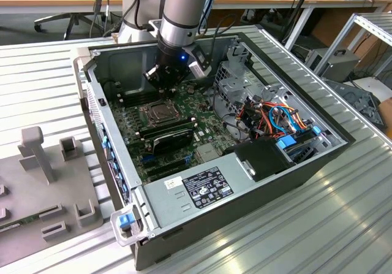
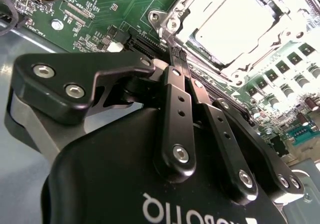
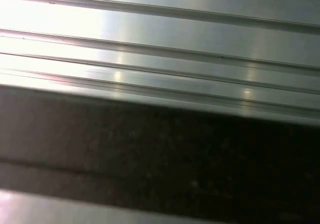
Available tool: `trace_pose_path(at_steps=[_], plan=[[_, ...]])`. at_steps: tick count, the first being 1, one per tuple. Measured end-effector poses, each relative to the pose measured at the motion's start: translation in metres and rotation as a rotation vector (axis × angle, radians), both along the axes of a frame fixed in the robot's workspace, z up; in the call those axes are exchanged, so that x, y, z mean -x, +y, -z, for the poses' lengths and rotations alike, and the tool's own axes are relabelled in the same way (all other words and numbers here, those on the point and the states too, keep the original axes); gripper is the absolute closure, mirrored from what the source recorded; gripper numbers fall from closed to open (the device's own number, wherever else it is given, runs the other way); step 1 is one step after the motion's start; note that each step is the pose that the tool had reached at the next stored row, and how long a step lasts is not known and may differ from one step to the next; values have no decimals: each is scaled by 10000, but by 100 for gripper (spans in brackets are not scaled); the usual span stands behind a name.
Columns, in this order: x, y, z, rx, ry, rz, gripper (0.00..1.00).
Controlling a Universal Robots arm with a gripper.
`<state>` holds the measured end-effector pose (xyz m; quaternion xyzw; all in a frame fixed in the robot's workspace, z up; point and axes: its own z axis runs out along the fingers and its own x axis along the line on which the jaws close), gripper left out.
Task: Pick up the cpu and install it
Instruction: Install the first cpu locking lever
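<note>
The arm's gripper (image 1: 164, 78) hangs inside the open computer case (image 1: 294, 163), jaws drawn narrow together, gripping nothing I can see. The cpu (image 2: 235, 26) lies flat in the socket (image 1: 160, 111) on the green motherboard (image 1: 131, 136), at the gripper's six o'clock in the exterior view.

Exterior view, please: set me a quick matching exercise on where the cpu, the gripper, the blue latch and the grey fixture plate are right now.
Things:
1. cpu
2. gripper
3. blue latch
4. grey fixture plate

Places:
A. on the table, outside the case, at the exterior view's left
B. within the socket frame on the green board
C. at the case's near corner
D. above the green board, beside the socket frame

Pairs: 1-B; 2-D; 3-C; 4-A
</note>
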<state>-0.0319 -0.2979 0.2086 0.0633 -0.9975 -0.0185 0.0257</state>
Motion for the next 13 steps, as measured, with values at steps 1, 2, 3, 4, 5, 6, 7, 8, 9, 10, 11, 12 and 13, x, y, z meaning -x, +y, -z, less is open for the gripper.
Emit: trace_pose_path(at_steps=[1,2,3,4,5,6,7,8,9,10,11,12,13], plan=[[0,0,-1,0,-1,0,89],[0,-1,-1,-1,-2,-1,89],[-1,-7,-1,2,0,-3,89],[-1,-12,0,1,-1,-3,89],[0,-17,5,1,1,0,89],[0,-21,10,1,4,-1,89],[0,-25,16,3,9,0,89],[1,-27,21,3,13,1,89],[1,-31,28,4,17,0,89],[0,-36,37,5,20,0,89],[0,-38,40,4,22,0,89],[0,-43,41,1,20,-1,89],[0,-56,42,-2,18,0,89]])
